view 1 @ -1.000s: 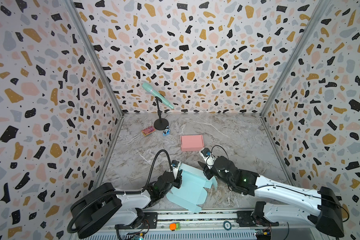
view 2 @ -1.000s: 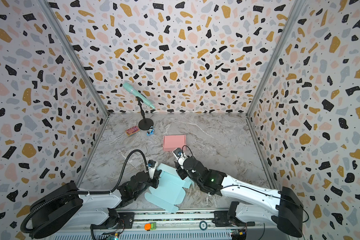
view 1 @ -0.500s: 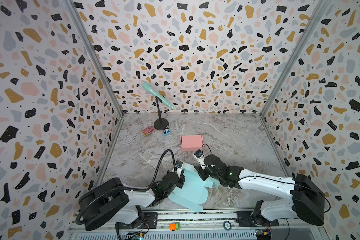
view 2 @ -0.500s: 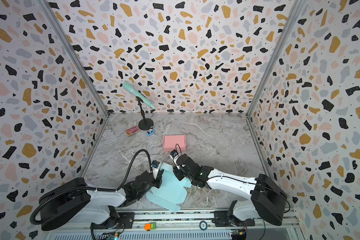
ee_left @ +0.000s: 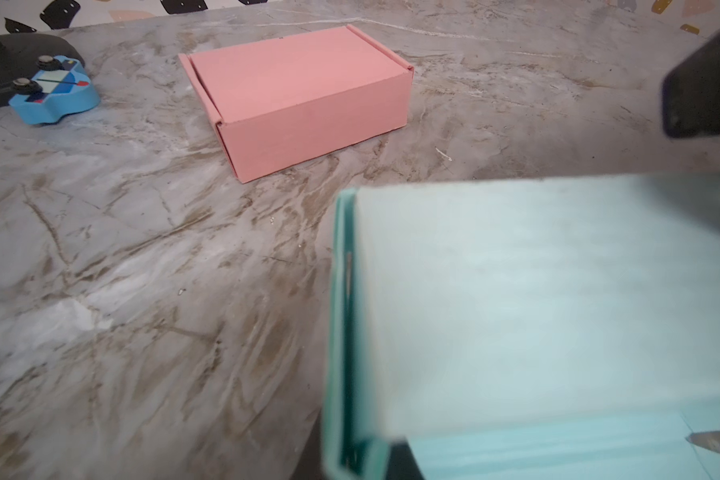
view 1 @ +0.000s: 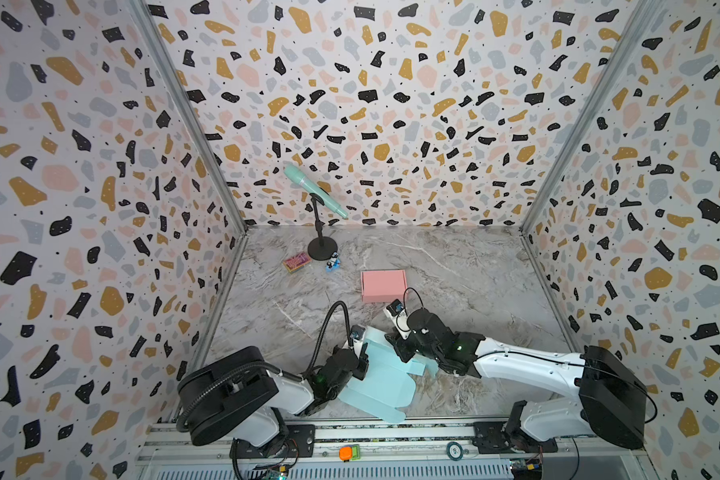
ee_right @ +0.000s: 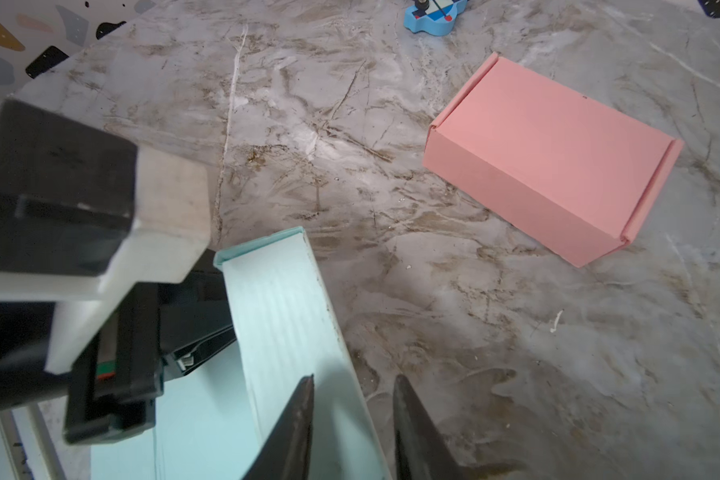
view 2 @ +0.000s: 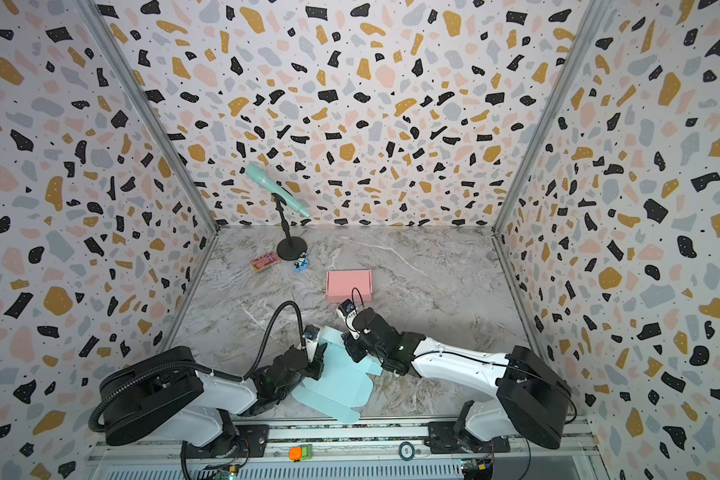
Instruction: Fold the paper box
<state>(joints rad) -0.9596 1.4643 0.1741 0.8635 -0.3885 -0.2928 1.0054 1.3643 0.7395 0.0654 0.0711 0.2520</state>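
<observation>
Light-teal paper box (view 1: 375, 382), 6 o'clock on marble worktop (view 1: 454, 270): stood partly folded, one wall raised, flaps remaining. Left tool (view 1: 361, 358) pinched its edge; right tool (ee_right: 354, 378) straddled the wall, narrowly parted.

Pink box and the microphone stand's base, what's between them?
A small blue toy, close beside the stand base; from there to the pink box the marble is bare. The left wrist view shows it best.
</observation>
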